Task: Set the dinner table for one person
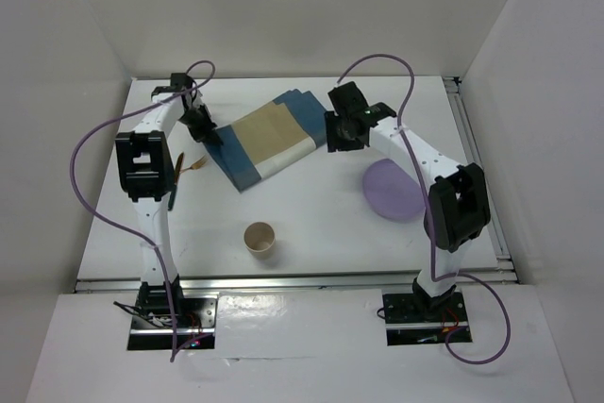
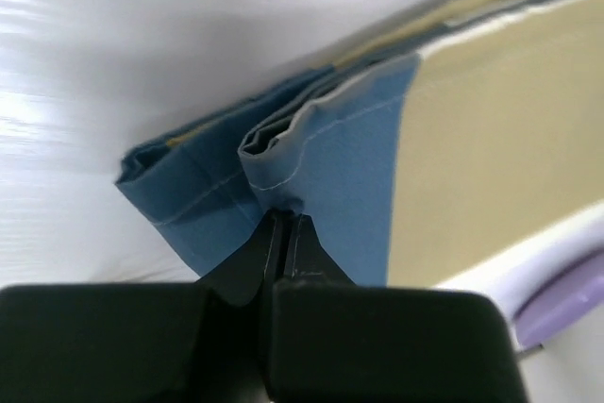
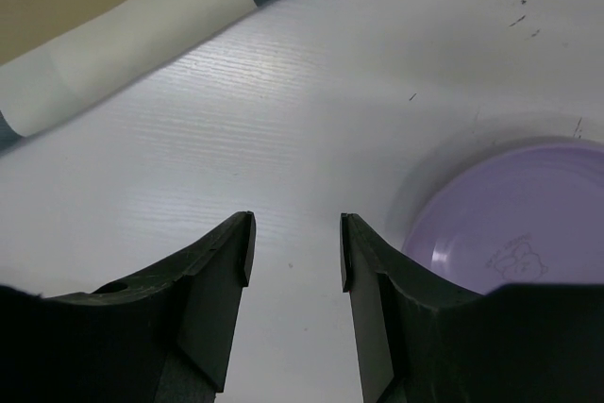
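White walls [image 1: 85, 54] box in the dinner table [image 1: 311, 224]. At upper left, the left gripper [image 2: 285, 222] pinches the placemat [image 2: 359, 176]. The right gripper [image 3: 296, 250] gapes, apparently empty.

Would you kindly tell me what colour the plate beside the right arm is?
Lilac; the plate shows best in the top external view.

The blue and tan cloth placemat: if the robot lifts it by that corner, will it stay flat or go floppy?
Probably floppy: the blue-and-tan striped cloth placemat bunches into soft folds where the left jaws pinch its edge. It likely weighs little, being thin fabric. It may drag and wrinkle across the large white tabletop.
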